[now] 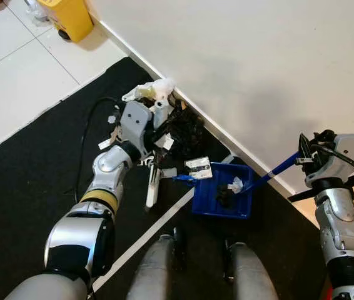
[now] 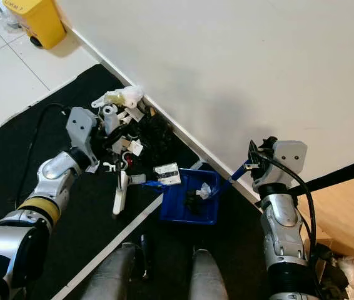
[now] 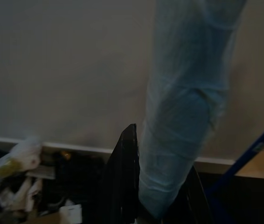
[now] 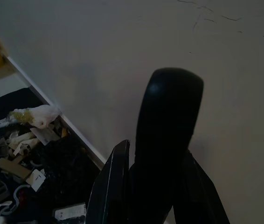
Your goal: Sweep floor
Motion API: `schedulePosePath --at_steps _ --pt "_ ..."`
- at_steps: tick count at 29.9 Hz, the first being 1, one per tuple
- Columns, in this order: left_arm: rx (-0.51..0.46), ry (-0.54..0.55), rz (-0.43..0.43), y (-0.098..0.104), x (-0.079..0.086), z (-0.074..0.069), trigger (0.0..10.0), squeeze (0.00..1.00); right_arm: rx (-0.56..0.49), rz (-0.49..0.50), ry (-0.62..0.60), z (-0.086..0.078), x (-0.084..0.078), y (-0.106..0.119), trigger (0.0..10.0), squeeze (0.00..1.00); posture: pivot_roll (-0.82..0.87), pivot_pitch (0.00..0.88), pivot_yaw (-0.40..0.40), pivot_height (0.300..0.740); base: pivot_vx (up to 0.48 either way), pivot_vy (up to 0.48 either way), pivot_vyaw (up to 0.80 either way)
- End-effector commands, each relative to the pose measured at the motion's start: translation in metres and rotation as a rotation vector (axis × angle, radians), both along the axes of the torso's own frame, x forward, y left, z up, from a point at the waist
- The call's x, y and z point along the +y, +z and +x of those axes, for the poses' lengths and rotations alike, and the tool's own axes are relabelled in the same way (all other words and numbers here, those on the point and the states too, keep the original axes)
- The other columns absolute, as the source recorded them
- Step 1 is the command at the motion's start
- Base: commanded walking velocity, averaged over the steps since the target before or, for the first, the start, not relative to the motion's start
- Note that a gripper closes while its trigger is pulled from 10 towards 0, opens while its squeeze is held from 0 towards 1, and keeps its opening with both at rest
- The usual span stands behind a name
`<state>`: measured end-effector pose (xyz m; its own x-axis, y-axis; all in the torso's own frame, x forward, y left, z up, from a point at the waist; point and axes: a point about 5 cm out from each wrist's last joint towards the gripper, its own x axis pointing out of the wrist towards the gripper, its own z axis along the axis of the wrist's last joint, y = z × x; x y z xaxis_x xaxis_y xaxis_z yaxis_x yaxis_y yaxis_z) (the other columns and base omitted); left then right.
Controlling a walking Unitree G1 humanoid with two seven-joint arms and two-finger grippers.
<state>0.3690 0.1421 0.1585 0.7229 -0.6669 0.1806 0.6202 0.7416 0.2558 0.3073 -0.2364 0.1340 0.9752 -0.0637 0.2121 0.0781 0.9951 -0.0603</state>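
Left eye view: a black mat meets a white wall along a pale skirting board, with white floor tiles open beyond the mat's edge and a yellow bin in the far corner. A heap of litter, black and white scraps topped by a crumpled white bag, lies against the skirting. The left tool is closed on a pale broom handle, which rises steeply away from it; a white piece lies lengthwise on the mat just below. The blue dustpan sits on the mat beside the heap, holding a few scraps, its blue handle slanting up to the right tool, closed around its black end grip. Lettering on the bin is too small to read.
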Motion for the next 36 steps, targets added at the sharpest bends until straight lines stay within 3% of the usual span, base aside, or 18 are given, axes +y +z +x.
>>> schedulePosePath --at_steps 1,6,9,18,22,25,28,31,33,36 --pt "0.025 -0.073 -0.044 -0.002 -0.016 -0.001 10.0 0.00 0.068 -0.010 0.001 -0.006 0.002 -0.014 10.0 0.00 -0.13 0.431 0.036 0.740 0.000 0.000 0.00" --pt "0.052 -0.202 -0.123 0.000 -0.042 -0.004 10.0 0.00 0.100 -0.022 0.004 -0.003 0.011 -0.019 10.0 0.00 -0.11 0.424 0.051 0.740 0.000 0.000 0.00" --pt "0.056 -0.214 -0.132 0.001 -0.045 -0.004 10.0 0.00 0.102 -0.019 0.009 -0.003 0.013 -0.020 10.0 0.00 -0.11 0.424 0.051 0.740 0.000 0.000 0.00" --pt "0.059 -0.262 -0.230 0.009 -0.076 -0.005 10.0 0.00 0.113 0.033 0.053 0.001 0.038 -0.026 10.0 0.00 -0.06 0.410 0.063 0.740 0.000 0.000 0.00" --pt "0.042 -0.286 -0.257 0.015 -0.080 -0.004 10.0 0.00 0.108 0.041 0.054 0.002 0.039 -0.025 10.0 0.00 -0.05 0.404 0.071 0.740 0.000 0.000 0.00" --pt "-0.018 -0.350 -0.321 0.033 -0.075 -0.002 10.0 0.00 0.106 0.055 0.035 0.001 0.034 -0.026 10.0 0.00 -0.03 0.400 0.079 0.740 0.000 0.000 0.00" --pt "-0.056 -0.381 -0.322 0.041 -0.065 -0.002 10.0 0.00 0.106 0.059 0.029 0.001 0.033 -0.027 10.0 0.00 -0.02 0.401 0.080 0.740 0.000 0.000 0.00" --pt "-0.080 -0.380 -0.298 0.045 -0.053 -0.001 10.0 0.00 0.106 0.060 0.027 0.001 0.033 -0.027 10.0 0.00 -0.01 0.402 0.083 0.740 0.000 0.000 0.00" --pt "-0.107 -0.370 -0.243 0.050 -0.031 0.000 10.0 0.00 0.104 0.062 0.027 0.002 0.034 -0.027 10.0 0.00 0.00 0.403 0.087 0.740 0.000 0.000 0.00" --pt "-0.114 -0.358 -0.199 0.051 -0.014 -0.001 10.0 0.00 0.103 0.065 0.026 0.002 0.034 -0.027 10.0 0.00 0.01 0.405 0.089 0.740 0.000 0.000 0.00"
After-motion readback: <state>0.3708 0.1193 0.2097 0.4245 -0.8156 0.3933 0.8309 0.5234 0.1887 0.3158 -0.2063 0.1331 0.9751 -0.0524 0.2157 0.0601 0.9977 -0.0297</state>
